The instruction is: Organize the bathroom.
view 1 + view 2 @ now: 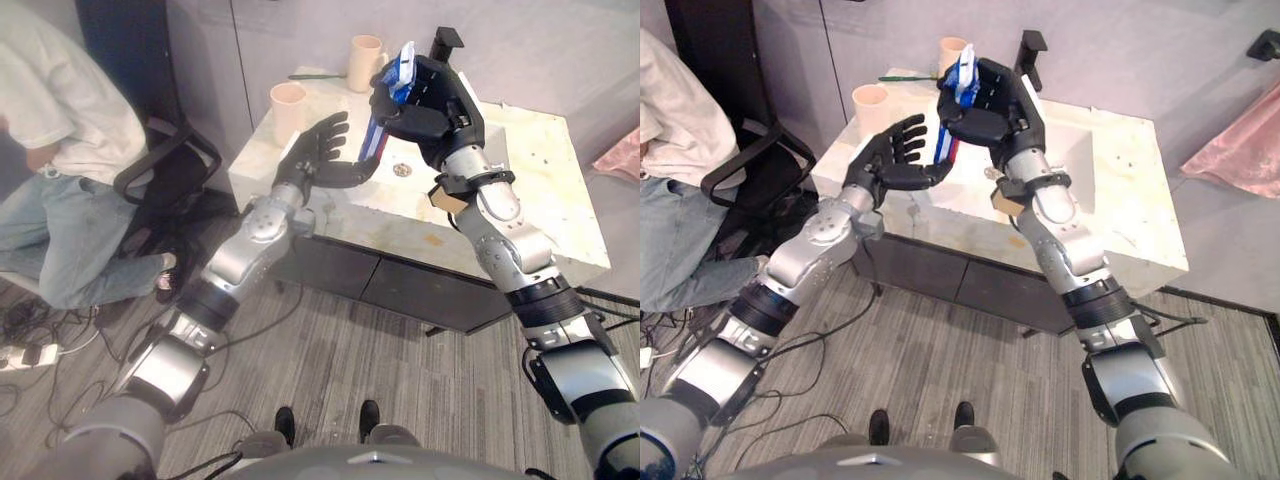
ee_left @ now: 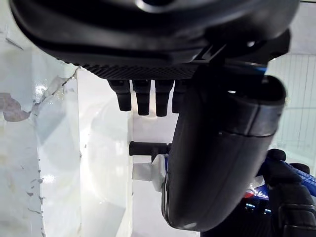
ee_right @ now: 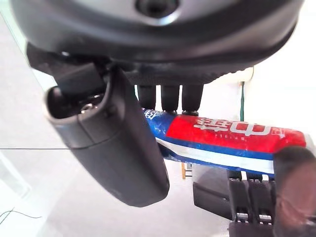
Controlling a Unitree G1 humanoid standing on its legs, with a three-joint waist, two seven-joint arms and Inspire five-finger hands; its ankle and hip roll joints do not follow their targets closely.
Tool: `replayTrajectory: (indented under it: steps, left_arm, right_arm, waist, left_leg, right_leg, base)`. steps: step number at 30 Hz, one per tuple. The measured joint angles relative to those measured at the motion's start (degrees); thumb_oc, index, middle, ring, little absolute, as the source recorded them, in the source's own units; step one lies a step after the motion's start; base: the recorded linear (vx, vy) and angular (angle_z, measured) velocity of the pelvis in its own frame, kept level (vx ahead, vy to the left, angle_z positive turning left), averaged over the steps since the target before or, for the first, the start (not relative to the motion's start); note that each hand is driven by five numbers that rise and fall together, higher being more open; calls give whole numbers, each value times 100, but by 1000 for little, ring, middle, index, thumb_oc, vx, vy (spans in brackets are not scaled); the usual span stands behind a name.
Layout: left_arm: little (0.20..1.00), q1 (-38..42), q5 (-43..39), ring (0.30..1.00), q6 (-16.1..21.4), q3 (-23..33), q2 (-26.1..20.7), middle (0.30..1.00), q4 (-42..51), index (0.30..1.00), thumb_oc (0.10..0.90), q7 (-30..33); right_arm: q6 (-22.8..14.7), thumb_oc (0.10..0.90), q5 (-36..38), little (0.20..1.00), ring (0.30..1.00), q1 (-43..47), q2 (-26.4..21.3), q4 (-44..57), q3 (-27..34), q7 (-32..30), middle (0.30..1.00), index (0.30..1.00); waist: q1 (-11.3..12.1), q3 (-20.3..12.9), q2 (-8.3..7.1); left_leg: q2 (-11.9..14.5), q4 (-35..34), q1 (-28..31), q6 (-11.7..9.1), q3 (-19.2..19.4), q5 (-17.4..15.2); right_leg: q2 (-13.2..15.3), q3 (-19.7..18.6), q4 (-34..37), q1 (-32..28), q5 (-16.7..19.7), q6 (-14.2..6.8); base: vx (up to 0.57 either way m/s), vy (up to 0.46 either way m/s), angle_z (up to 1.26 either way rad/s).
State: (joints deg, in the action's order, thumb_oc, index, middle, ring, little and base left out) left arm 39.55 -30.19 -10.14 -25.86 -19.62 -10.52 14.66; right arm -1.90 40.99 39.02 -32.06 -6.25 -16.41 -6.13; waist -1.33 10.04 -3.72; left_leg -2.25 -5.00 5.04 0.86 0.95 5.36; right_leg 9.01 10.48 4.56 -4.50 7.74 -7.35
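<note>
Above the pale marble sink counter (image 1: 520, 190), the right hand (image 1: 432, 100) clamps a red-white-and-blue toothpaste tube (image 3: 224, 140); the left hand (image 1: 322, 152), fingers straight, touches its lower end. Peach plastic cups (image 1: 288, 104) wait empty; stowing remains.

Above the pale marble table (image 1: 1130, 215), the right robot hand (image 1: 990, 105) grips a blue, red and white toothpaste tube (image 1: 958, 85). The left robot hand (image 1: 892, 158) reaches to the tube's lower end with spread fingers. Two beige plastic cups (image 1: 870, 103) stand behind on the table.
</note>
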Motion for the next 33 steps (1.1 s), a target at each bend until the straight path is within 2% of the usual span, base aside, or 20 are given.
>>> replayTrajectory:
  steps: [4, 7, 9, 12, 15, 16, 18, 19, 20, 21, 22, 24, 27, 30, 32, 33]
  left_arm:
    - [900, -421, 447, 900, -29, 3, 57, 900, 173, 900, 800, -58]
    - [900, -1050, 611, 900, -264, 1, -29, 900, 53, 900, 800, -51]
    - [900, -1366, 664, 900, -135, 38, -46, 900, 53, 900, 800, -149]
    - [900, -1782, 834, 900, -271, -31, -297, 900, -27, 900, 800, -415]
    - [900, -2359, 1335, 900, -204, -152, -687, 900, -71, 900, 800, -1072]
    - [900, -2533, 1568, 900, -196, -396, -1005, 900, -51, 900, 800, -1534]
    - [900, -2688, 1766, 900, -197, -576, -1271, 900, -3, 900, 800, -2016]
    - [900, -2784, 1922, 900, -242, -822, -1498, 900, 64, 900, 800, -2307]
    - [900, -2815, 1929, 900, -297, -974, -1613, 900, 55, 900, 800, -2439]
    - [900, -2858, 1932, 900, -394, -1097, -1700, 900, 27, 900, 800, -2619]
    - [900, -2939, 2085, 900, -327, -1133, -1652, 900, -223, 900, 800, -2641]
    - [900, -2971, 2382, 900, -372, -1376, -1579, 900, -606, 900, 800, -2598]
    - [900, -3164, 2457, 900, -264, -1369, -1416, 900, -1271, 900, 800, -2550]
    - [900, -3428, 2682, 900, -200, -1260, -1298, 900, -1828, 900, 800, -2376]
    - [900, -3579, 2868, 900, 156, -1112, -1080, 900, -2649, 900, 800, -2186]
    - [900, -3581, 2867, 900, 155, -1104, -1023, 900, -2821, 900, 800, -2120]
  right_arm:
    - [-2, 400, 0, 300, 300, 74, -274, -24, -32, 0, 300, 300]
    - [-14, 400, -3, 300, 300, 361, -574, -35, -30, -65, 300, 300]
    - [-35, 400, -4, 300, 300, 516, -934, -61, -27, -92, 300, 300]
    - [-282, 400, 55, 300, 300, 832, -1272, -351, 21, -103, 300, 300]
    - [-475, 400, 223, 300, 300, 895, -1627, -589, 187, -138, 300, 300]
    - [-511, 400, 324, 300, 300, 896, -1838, -774, 268, -151, 300, 300]
    - [-604, 400, 356, 300, 300, 907, -2015, -931, 366, -146, 300, 300]
    - [-807, 400, 468, 300, 300, 991, -2069, -1163, 364, -55, 300, 300]
    - [-900, 400, 477, 300, 300, 1075, -2067, -1290, 339, -22, 300, 300]
    - [-941, 400, 468, 300, 300, 1172, -2067, -1378, 338, 7, 300, 300]
    - [-1098, 400, 464, 300, 300, 1314, -2067, -1501, 163, 31, 300, 300]
    - [-1140, 400, 398, 300, 300, 1398, -2065, -1554, -60, 75, 300, 300]
    - [-1132, 400, 217, 300, 300, 1391, -2026, -1700, -242, 239, 300, 300]
    - [-1133, 400, 179, 300, 300, 1393, -1808, -1882, -251, 377, 300, 300]
    - [-1133, 400, -124, 300, 300, 1392, -1514, -1899, -348, 199, 300, 300]
    - [-1133, 400, -229, 300, 300, 1391, -1467, -1898, -375, 151, 300, 300]
  waist:
    - [136, -2, 3]
    - [171, -2, 2]
    - [283, 0, -1]
    - [377, 4, -12]
    - [425, 5, -12]
    - [420, 6, -13]
    - [449, 7, -19]
    - [461, 1, -39]
    - [462, -1, -50]
    - [477, 6, -125]
    - [569, 11, -148]
    - [573, 10, -146]
    - [572, 17, -143]
    - [672, 20, -191]
    - [721, 13, -182]
    - [734, 17, -174]
  left_leg:
    - [-4, 2, -18, 2, -60, 2]
    - [-4, 1, -49, 2, -126, 8]
    - [-3, 1, -49, 1, -165, 7]
    - [-8, -2, -70, 4, -311, 6]
    - [40, -10, -69, 33, -556, -30]
    - [83, -1, -54, 48, -692, -19]
    - [79, 5, -44, 89, -860, 27]
    - [45, 9, -52, 91, -992, 60]
    - [22, 10, -57, 93, -1057, 59]
    - [-75, 10, -68, 102, -1097, 82]
    - [-160, 9, -59, 101, -1090, 86]
    - [-206, 9, -92, 76, -1115, 105]
    - [-111, 11, -103, 42, -1336, 113]
    - [-131, 8, -113, -49, -1357, 86]
    - [-83, 17, -98, -145, -1360, 89]
    - [-54, 27, -109, -179, -1363, 95]
  right_leg:
    - [3, 79, 0, -13, -19, 7]
    - [6, 173, 1, -12, -25, 11]
    - [6, 212, 0, -42, -29, 18]
    - [14, 341, -8, -103, -29, 19]
    - [-3, 367, -246, -86, -30, 20]
    - [-25, 332, -432, -73, -35, 23]
    - [-21, 310, -525, -68, -78, 30]
    - [-22, 250, -470, -99, -176, 4]
    - [-91, 76, -304, -135, -242, -39]
    - [-177, -117, 21, -308, -203, -44]
    - [-138, -21, 31, -325, -318, 22]
    - [-119, -53, 8, -350, -363, -36]
    - [-182, -124, 13, -394, -399, -13]
    - [-188, -192, 38, -447, -637, -15]
    - [-258, -261, 36, -474, -763, 22]
    - [-294, -262, 34, -470, -768, 30]
  base:
    - [6, 41, 10]
    - [50, 21, 13]
    - [29, 11, 16]
    - [55, -15, 23]
    - [98, -39, 42]
    - [105, -29, 49]
    - [145, -42, 47]
    - [159, -53, 40]
    - [227, -84, 45]
    - [250, -111, 20]
    - [231, -130, 18]
    - [191, -123, 17]
    - [197, -148, 30]
    - [269, -163, 14]
    - [187, -126, 1]
    - [83, -91, 9]
